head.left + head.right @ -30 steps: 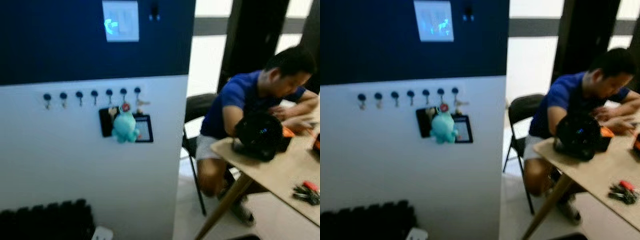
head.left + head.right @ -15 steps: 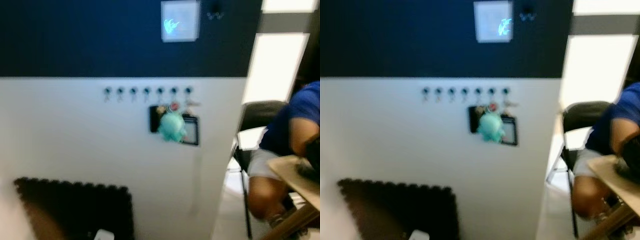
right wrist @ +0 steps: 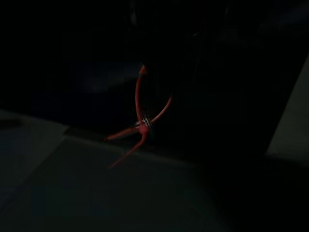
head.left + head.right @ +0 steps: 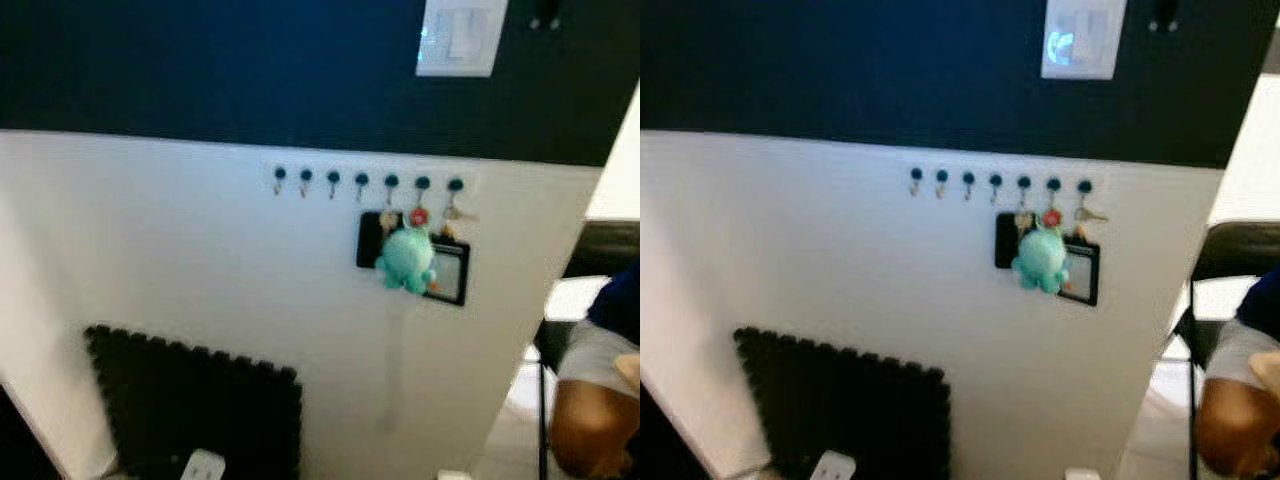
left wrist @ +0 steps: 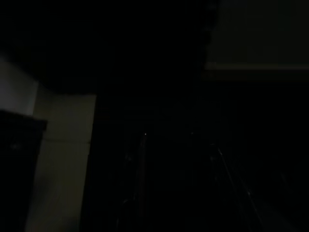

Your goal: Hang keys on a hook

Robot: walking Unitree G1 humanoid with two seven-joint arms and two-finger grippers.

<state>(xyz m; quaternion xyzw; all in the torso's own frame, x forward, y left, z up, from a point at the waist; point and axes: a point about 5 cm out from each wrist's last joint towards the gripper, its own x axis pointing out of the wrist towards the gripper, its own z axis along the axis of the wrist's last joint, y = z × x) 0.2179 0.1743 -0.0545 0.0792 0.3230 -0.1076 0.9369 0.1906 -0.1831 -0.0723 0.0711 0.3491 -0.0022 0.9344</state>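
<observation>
A white wall [image 4: 180, 250] with a dark blue top half faces the robot. A row of small hooks [image 4: 362, 181] runs across it. A green soft toy [image 4: 405, 258] hangs from one hook on the right side, and small keys [image 4: 452, 213] hang from the hook at the far right end. A black mat [image 4: 200, 405] leans low on the wall. A person's leg [image 4: 590, 420] shows at the right. In the dark right wrist view, red keys [image 3: 140, 126] dangle from something dark above them; I cannot tell how either gripper's fingers are set.
</observation>
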